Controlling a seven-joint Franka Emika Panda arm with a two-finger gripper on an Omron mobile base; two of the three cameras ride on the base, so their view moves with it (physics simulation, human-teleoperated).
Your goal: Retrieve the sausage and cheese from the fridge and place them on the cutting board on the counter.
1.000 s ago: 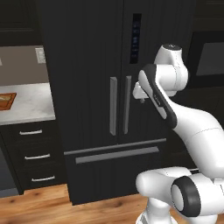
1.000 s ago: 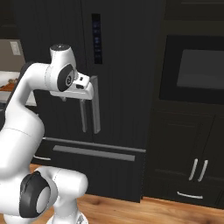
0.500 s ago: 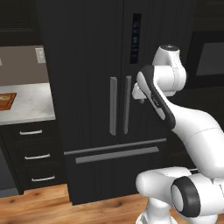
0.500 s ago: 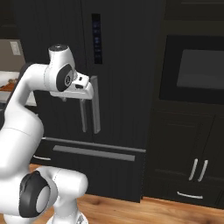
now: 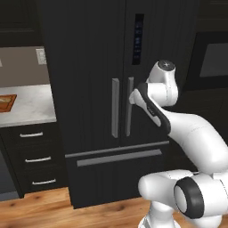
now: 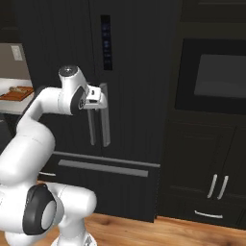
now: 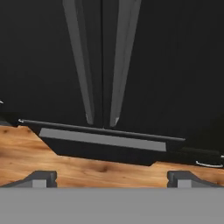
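Fridge [image 5: 102,89] doors are seen shut, and the hand [image 6: 98,98] is held at the upper part of the right door's long grey handle [image 6: 104,115], its fingers [image 7: 41,178] spread wide with nothing between them. Farther off to the left, the cutting board [image 5: 6,103] lies on the counter [image 5: 31,107].
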